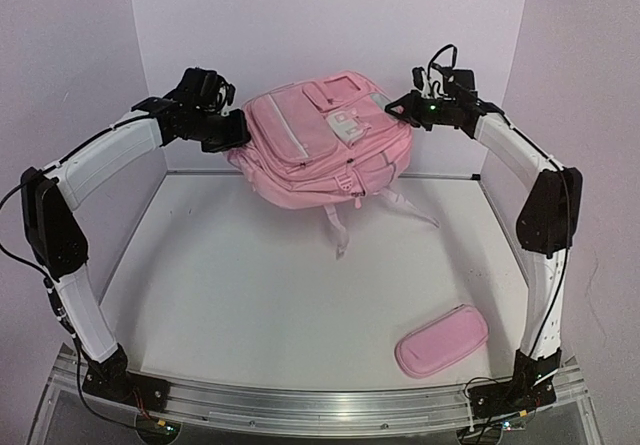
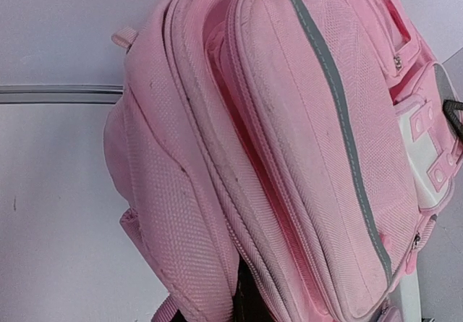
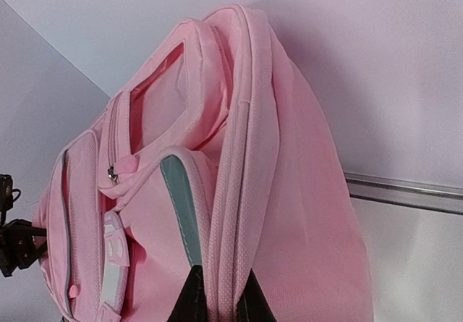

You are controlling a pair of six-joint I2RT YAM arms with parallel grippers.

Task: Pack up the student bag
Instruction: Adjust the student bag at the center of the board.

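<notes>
Top external view, entries by size.

1. White flat table (image 1: 250,305). It is bounded left, right and far by pale lilac walls (image 1: 330,15), and an aluminium rail (image 1: 320,405) runs along its near edge. We find the widest open stretch between the rail and the far end, towards the left.

2. Student bag (image 1: 310,155), a large pink fabric backpack with grey stripes and a white clasp. It is held tilted over the table's far end, close to the back wall, with its front pockets upward. Its pink shoulder straps (image 1: 335,227) dangle beneath; we cannot tell whether their ends touch the table.

3. Left arm (image 1: 100,165) and right arm (image 1: 515,155), both white and black. Each arches up along its side wall to reach an opposite edge of the bag.

4. Small oblong pink pencil case (image 1: 441,340). It lies flat at the near right, near the right arm's base and well apart from the bag.

5. Left gripper (image 1: 232,135). It is closed on the bag's left edge. In the left wrist view we see only a dark finger (image 2: 249,300) tucked between folds of fabric.

6. Right gripper (image 1: 405,110). In the right wrist view its black fingers (image 3: 192,300) pinch the bag's piped seam.
</notes>
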